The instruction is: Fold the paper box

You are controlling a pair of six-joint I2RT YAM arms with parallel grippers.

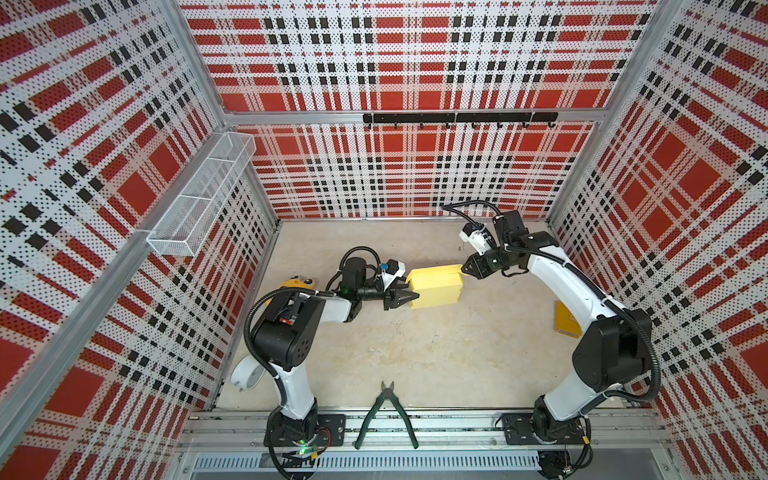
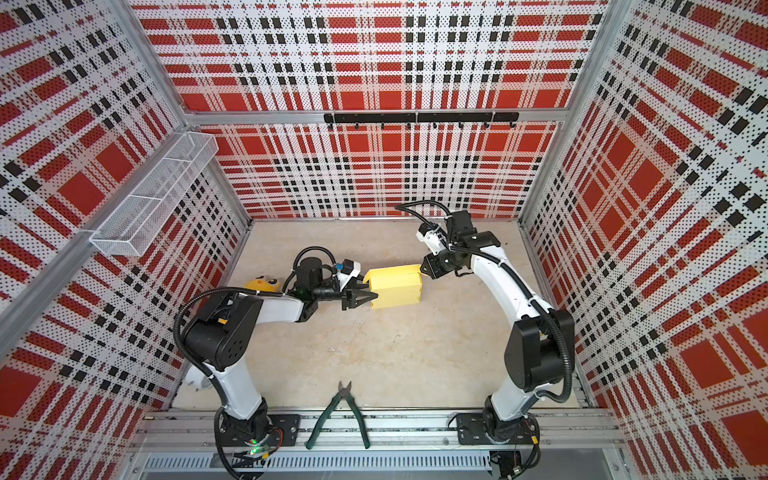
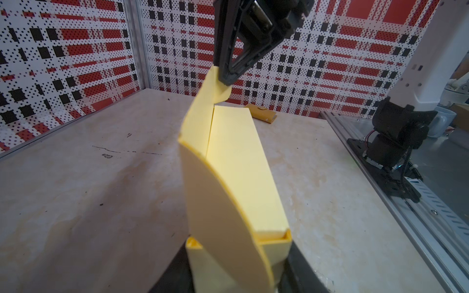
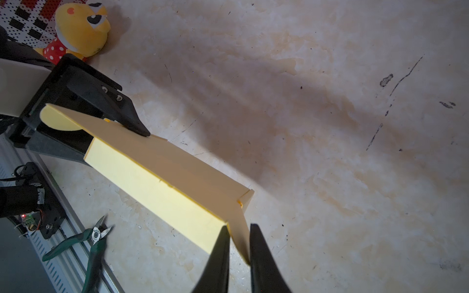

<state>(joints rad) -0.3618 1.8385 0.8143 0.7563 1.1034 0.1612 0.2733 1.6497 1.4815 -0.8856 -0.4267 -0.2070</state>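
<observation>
The paper box [image 1: 436, 287] [image 2: 397, 286] is pale yellow and is held in the air over mid-table in both top views. My left gripper [image 1: 411, 289] [image 3: 236, 269] is shut on the box's left end, with a finger pressed to each face. The box lid [image 3: 203, 121] stands partly open and bowed. My right gripper [image 1: 464, 269] [image 4: 239, 244] comes in from the back right. It is closing on the small side flap [image 4: 241, 228] at the lid's far right corner. In the left wrist view that flap tip curls under the right gripper's fingers [image 3: 225, 76].
A yellow plush toy [image 1: 297, 283] [image 4: 81, 28] lies behind my left arm. Green cutters [image 1: 386, 415] [image 4: 94, 236] rest on the front rail. An orange-yellow flat piece [image 1: 566, 318] [image 3: 260, 114] lies by the right wall, and a white round object [image 1: 248, 374] by the left wall.
</observation>
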